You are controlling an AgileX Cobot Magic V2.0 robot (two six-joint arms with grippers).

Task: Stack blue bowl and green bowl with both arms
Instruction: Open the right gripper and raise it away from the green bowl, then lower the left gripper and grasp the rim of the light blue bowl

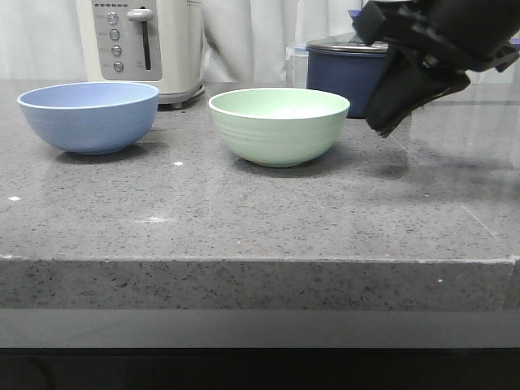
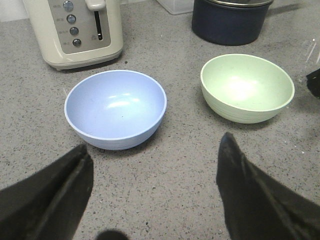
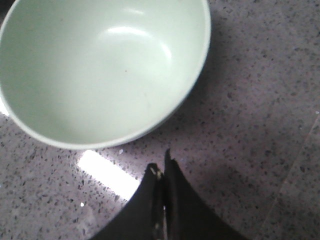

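The blue bowl [image 1: 88,116] stands upright at the left of the grey counter, and the green bowl [image 1: 279,124] stands upright near the middle; both are empty and apart. My right gripper [image 1: 382,126] hangs shut just right of the green bowl [image 3: 100,70], fingertips [image 3: 161,167] pressed together above the counter, holding nothing. The left arm is out of the front view. In the left wrist view my left gripper [image 2: 155,147] is open wide over bare counter, with the blue bowl [image 2: 115,108] ahead of it and the green bowl [image 2: 247,87] further off to one side.
A cream toaster [image 1: 146,45] stands behind the blue bowl. A dark navy lidded saucepan [image 1: 345,69] sits behind the green bowl, partly hidden by my right arm. The counter's front edge [image 1: 260,260] runs across the foreground.
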